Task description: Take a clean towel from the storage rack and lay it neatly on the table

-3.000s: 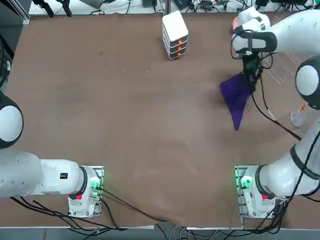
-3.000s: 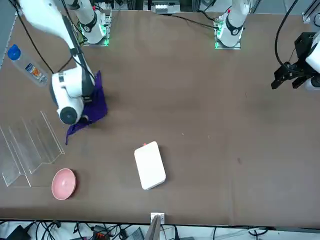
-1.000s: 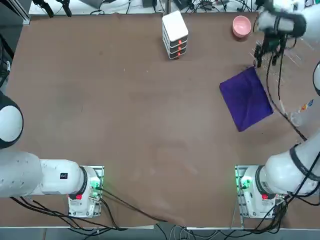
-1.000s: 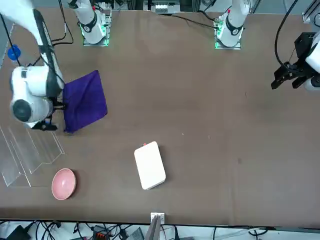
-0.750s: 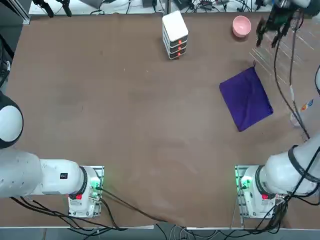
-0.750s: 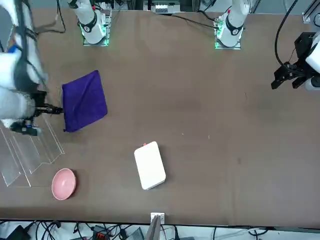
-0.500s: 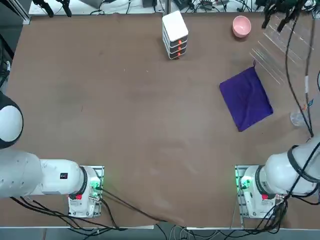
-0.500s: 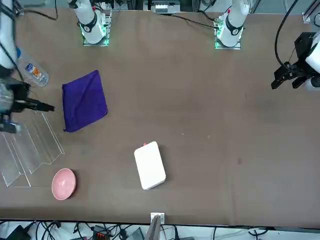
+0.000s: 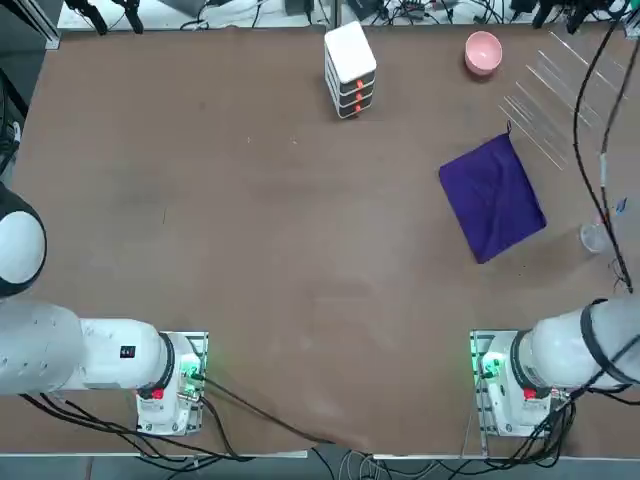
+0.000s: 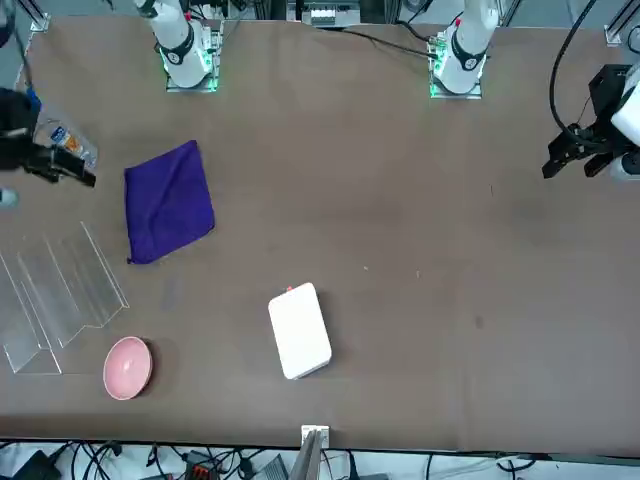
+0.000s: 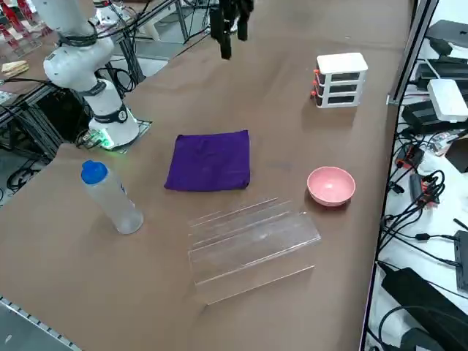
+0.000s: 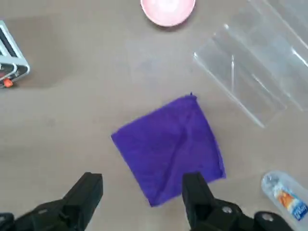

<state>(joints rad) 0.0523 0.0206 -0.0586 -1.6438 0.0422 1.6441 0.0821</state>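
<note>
The towel [image 9: 492,198] lies spread flat on the table [image 9: 250,220], a tidy four-cornered patch with only a faint crease across its middle in the wrist view. Taking the rack [image 11: 248,245] as landmark: the towel sits just beside the rack's low front edge, not touching it, on the side toward the robot; the pink bowl [image 11: 330,186] sits at one end of the rack and the bottle [image 11: 111,197] stands beyond the other end, near the towel's corner. The white box [image 9: 350,69] is well apart from the rack, along the table's far edge.

The right gripper [image 12: 139,197] hangs high above the towel, pointing straight down, its fingers spread wide with nothing between them. In the side view it shows as a dark shape at the picture's top edge [image 11: 229,20], well clear of everything on the table.

By the look of things the laying is done and the step in hand is the retreat. To do that well:

- Keep the fingers wide apart and go up before going sideways, so nothing brushes the cloth and rucks it
- Steer the arm and its trailing cable away from the bottle, the tallest thing near the rack and the easiest to topple
- Stay clear of the rack's thin clear panels, which are hard to see and could be nudged
- Leave the towel alone; the slight crease is minor, and one more pinch would more likely wrinkle it than smooth it
</note>
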